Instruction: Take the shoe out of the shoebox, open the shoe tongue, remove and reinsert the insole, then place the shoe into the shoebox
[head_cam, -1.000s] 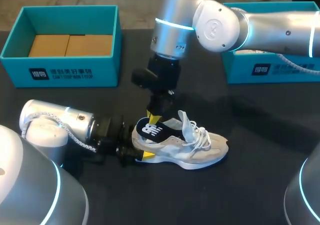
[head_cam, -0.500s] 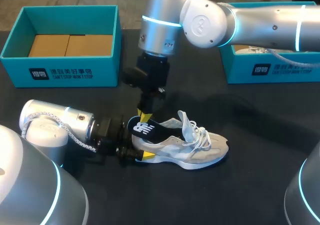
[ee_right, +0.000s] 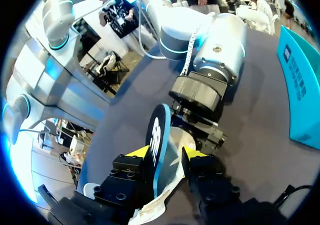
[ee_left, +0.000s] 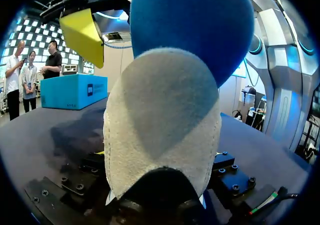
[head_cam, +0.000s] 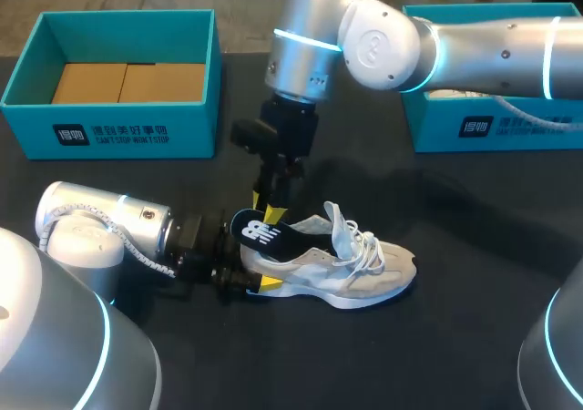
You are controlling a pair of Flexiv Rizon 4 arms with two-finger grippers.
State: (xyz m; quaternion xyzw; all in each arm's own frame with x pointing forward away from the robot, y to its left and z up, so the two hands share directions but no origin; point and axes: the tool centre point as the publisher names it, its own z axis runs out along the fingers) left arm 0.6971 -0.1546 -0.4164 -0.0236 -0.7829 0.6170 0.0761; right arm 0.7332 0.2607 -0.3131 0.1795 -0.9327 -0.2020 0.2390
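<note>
Right fingers: the right gripper (ee_right: 164, 154) has its yellow-tipped fingers (ee_right: 138, 152) apart. A dark blue foam insole with a white logo (ee_right: 156, 130) stands between them. It lies against one finger, and a gap shows at the other.
Left gripper: the left gripper (head_cam: 248, 276) sits at the shoe's heel, which fills the left wrist view. It clamps the heel.
Insole: its heel end rises at a tilt out of the shoe's heel opening, and the rest is hidden inside.
Shoe: a grey suede sneaker with white laces (head_cam: 351, 269) stands on its sole on the black table (head_cam: 437, 346), outside both boxes.
Axis: its long axis runs left to right, heel toward my left arm and toe toward my right. The tongue is pulled up.
Room: black tabletop shows on the shoe's near side, past its toe, and between shoe and boxes.
Edges: both boxes stand by the table's far edge, well beyond the shoe.
Count: one shoe on the table, another in the far-right box, one insole, two teal cardboard shoeboxes. One box (head_cam: 127, 123) is far-left of the shoe, open with a brown bottom. The other (head_cam: 510, 129) is far-right, partly behind my right arm.
</note>
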